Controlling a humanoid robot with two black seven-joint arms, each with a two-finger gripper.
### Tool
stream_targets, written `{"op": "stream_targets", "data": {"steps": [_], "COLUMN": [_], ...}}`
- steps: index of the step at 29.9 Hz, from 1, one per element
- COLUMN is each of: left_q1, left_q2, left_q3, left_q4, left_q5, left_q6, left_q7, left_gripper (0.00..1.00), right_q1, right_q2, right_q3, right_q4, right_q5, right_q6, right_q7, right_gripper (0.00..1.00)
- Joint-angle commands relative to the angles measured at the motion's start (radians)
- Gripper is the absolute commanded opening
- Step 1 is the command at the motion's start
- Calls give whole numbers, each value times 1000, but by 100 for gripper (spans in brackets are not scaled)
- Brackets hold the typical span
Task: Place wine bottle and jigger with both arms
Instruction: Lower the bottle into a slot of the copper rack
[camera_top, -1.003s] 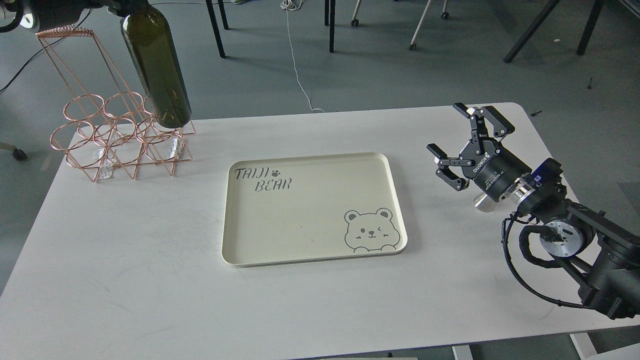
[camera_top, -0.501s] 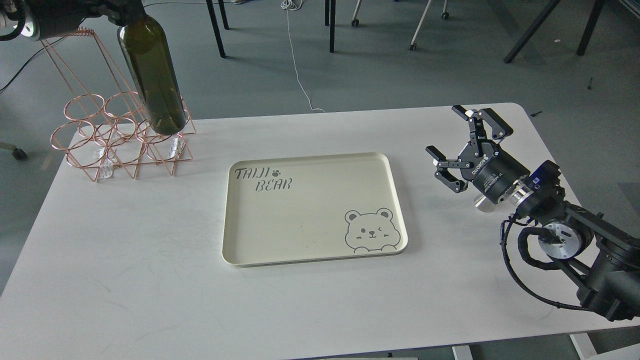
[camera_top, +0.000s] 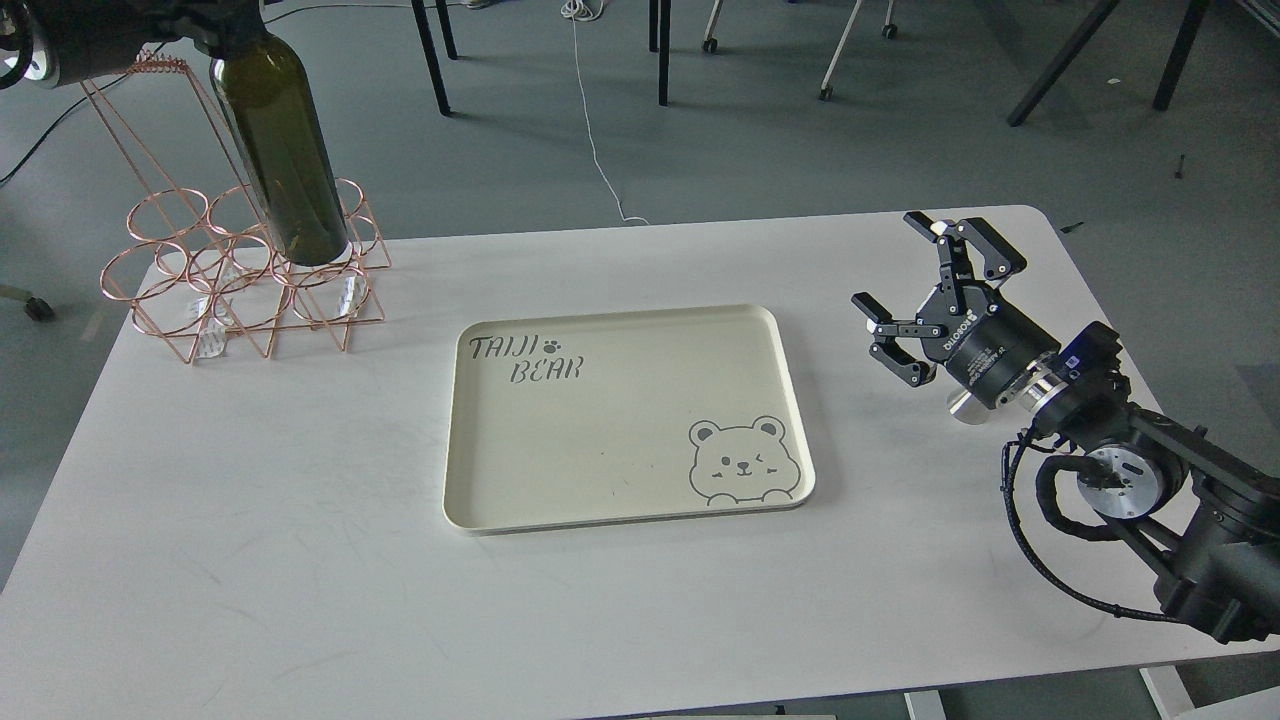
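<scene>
Two arms over white surface (camera_top: 250, 520). Far left: dark green wine bottle (camera_top: 280, 160), tilted, base in copper wire rack (camera_top: 240, 270); left end effector (camera_top: 215, 20) at its neck, grip unclear. Right end effector (camera_top: 925, 290) spread wide, empty; steel jigger (camera_top: 965, 405) partly hidden beneath. Cream tray (camera_top: 620, 500) centre.

Table layout, seen from the head

A tray (camera_top: 620, 420) is set at the middle of the table (camera_top: 250, 540); a wire rack (camera_top: 240, 270) is placed at the far left corner, with the wine bottle (camera_top: 280, 160) over it; the right gripper (camera_top: 925, 290) is held right of the tray.
</scene>
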Motion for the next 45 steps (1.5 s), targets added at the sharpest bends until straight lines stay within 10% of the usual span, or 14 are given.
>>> {"op": "stream_targets", "data": {"steps": [1, 45], "left_q1": [1, 26], "left_q2": [-3, 0], "left_q3": [0, 25], "left_q4": [0, 0], "left_q5": [-2, -5], "left_q6": [0, 0], "left_q7": [0, 0], "left_gripper": [11, 12], "right_q1": [-1, -8], "right_q2": [0, -2], "right_q3": [0, 0], "right_q4": [0, 0], "right_q5": [-1, -1], "right_q6": [0, 0], "right_q7": [0, 0], "right_gripper": [99, 99]}}
